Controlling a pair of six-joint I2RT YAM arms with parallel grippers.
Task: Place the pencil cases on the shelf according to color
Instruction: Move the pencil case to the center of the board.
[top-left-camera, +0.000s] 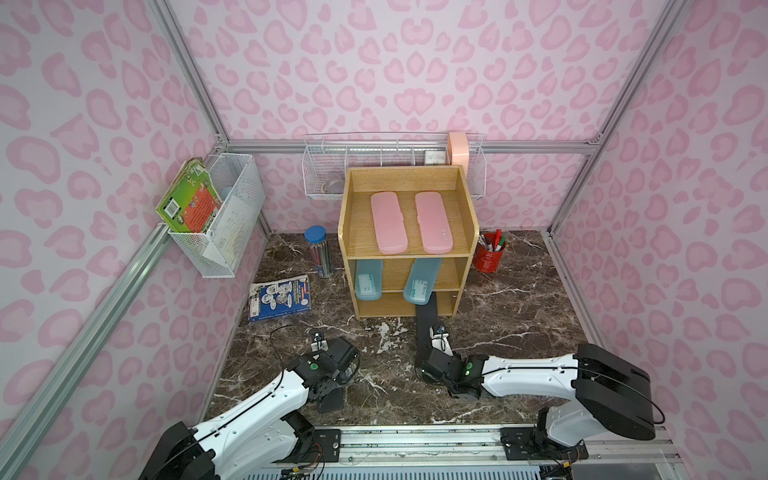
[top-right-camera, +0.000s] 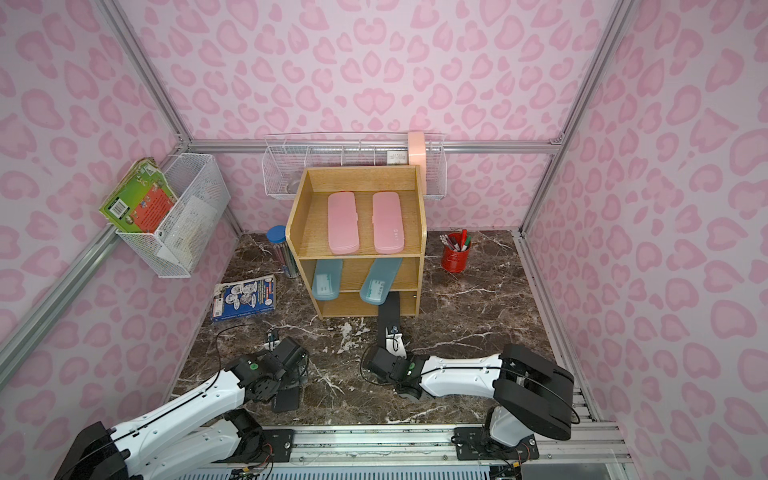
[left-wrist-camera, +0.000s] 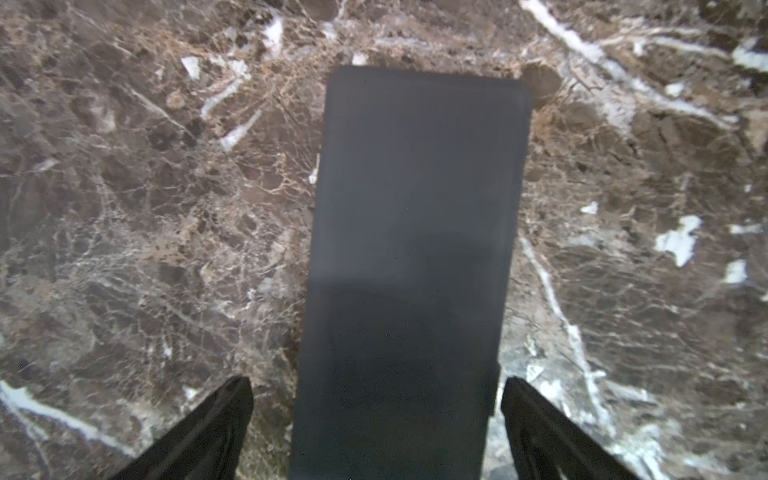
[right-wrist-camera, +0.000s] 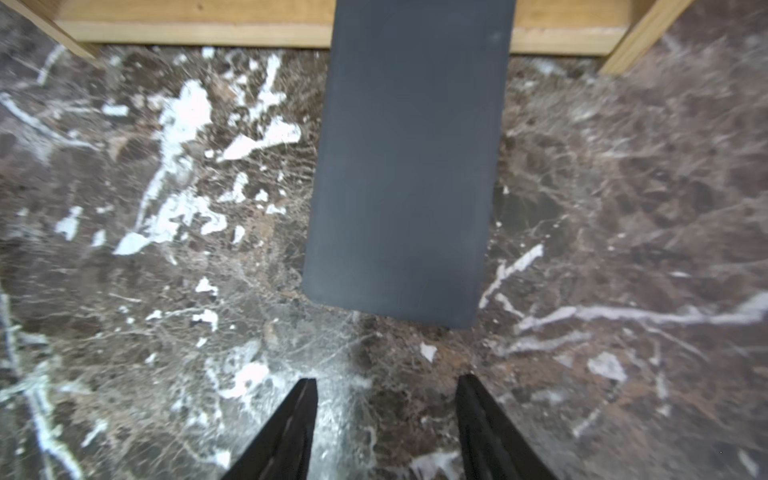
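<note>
The wooden shelf (top-left-camera: 405, 174) carries two pink pencil cases (top-left-camera: 388, 222) (top-left-camera: 432, 222) on top. Two teal ones (top-left-camera: 369, 278) (top-left-camera: 422, 280) stick out of its middle tier. A black case (top-left-camera: 428, 305) (right-wrist-camera: 407, 166) lies with its far end inside the bottom tier and its near end on the table. My right gripper (right-wrist-camera: 386, 380) is just short of that near end, open and holding nothing. Another black case (top-left-camera: 330, 401) (left-wrist-camera: 411, 249) lies flat on the table at the front left. My left gripper (left-wrist-camera: 376, 382) is open, with this case between its fingers and a gap on each side.
A clear pencil tube with a blue lid (top-left-camera: 318, 251) stands left of the shelf and a red pen cup (top-left-camera: 490, 251) stands to its right. A book (top-left-camera: 280, 297) lies on the marble table. White wire baskets hang on the left wall (top-left-camera: 220, 212) and the back wall (top-left-camera: 395, 166).
</note>
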